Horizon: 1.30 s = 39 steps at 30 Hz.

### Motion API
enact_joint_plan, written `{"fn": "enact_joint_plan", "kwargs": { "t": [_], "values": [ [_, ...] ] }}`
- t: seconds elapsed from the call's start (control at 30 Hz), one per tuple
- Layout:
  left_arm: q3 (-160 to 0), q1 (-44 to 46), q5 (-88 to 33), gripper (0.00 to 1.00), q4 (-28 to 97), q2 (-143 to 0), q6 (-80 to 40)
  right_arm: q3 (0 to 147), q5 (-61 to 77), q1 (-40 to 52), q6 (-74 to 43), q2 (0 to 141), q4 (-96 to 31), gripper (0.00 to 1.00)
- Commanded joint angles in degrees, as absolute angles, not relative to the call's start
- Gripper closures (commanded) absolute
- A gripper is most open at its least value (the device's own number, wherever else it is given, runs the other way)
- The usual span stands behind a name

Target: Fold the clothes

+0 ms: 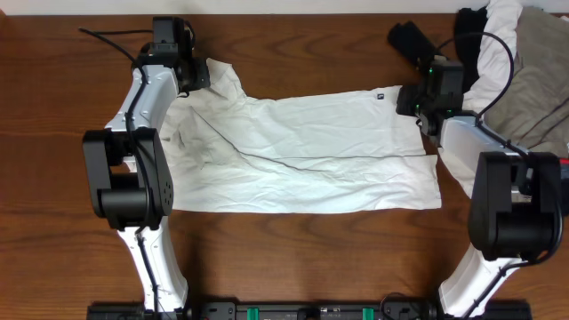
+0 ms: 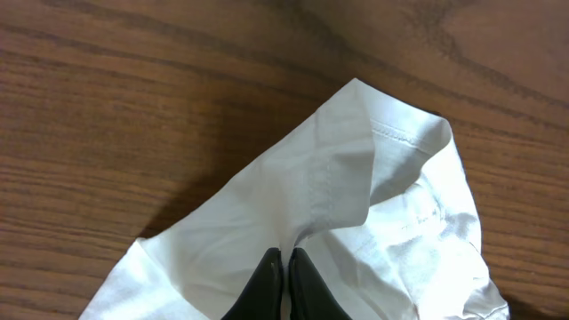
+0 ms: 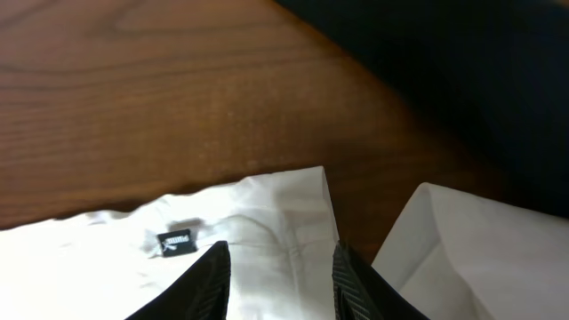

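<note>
A dark wood-grain counter fills the view; a black rail runs along its near edge.

Dark brown wood-grain table under soft, even light.

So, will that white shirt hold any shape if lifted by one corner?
Probably not: the white shirt creases and tents limply where the left hand pinches it, so it should drape. It looks thin, so likely light. Pushed on the smooth table, it would probably bunch.
</note>
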<state>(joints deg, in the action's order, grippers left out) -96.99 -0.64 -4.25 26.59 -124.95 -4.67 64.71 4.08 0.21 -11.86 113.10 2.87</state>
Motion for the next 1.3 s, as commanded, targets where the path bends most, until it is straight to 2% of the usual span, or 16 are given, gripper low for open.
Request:
{"fn": "enact_joint_plan", "kwargs": {
  "t": [0.0,0.4,0.63,0.83,1.1,1.17,1.27],
  "values": [
    [-96.88,-0.93,-3.79,0.94,26.74,-124.51,-4.95,64.9,4.05,0.03,-13.26,115.26,3.81,0.63],
    [-96.88,-0.93,-3.79,0.94,26.81,-124.51,-4.95,64.9,2.11,-0.1,-13.26,118.87,9.82,0.67],
    [-96.88,-0.78,-3.81,0.94,26.79,-124.51,-4.97,64.9,1.91,-0.1,-13.26,121.12,11.66,0.51],
    [-96.88,-0.78,-3.81,0.94,26.81,-124.51,-4.97,64.9,1.91,-0.1,-13.26,121.91,12.67,0.52],
    [-96.88,-0.78,-3.81,0.94,26.94,-124.51,-4.97,64.93,1.91,-0.32,-13.26,121.91,14.26,0.67],
    [-96.86,-0.78,-3.81,0.94,27.0,-124.51,-4.97,64.93,1.89,-0.32,-13.28,121.91,14.61,0.73],
    [-96.86,-0.78,-3.81,0.94,27.0,-124.51,-4.97,64.93,1.32,-0.32,-13.3,121.91,14.81,0.88]
  ]
}}
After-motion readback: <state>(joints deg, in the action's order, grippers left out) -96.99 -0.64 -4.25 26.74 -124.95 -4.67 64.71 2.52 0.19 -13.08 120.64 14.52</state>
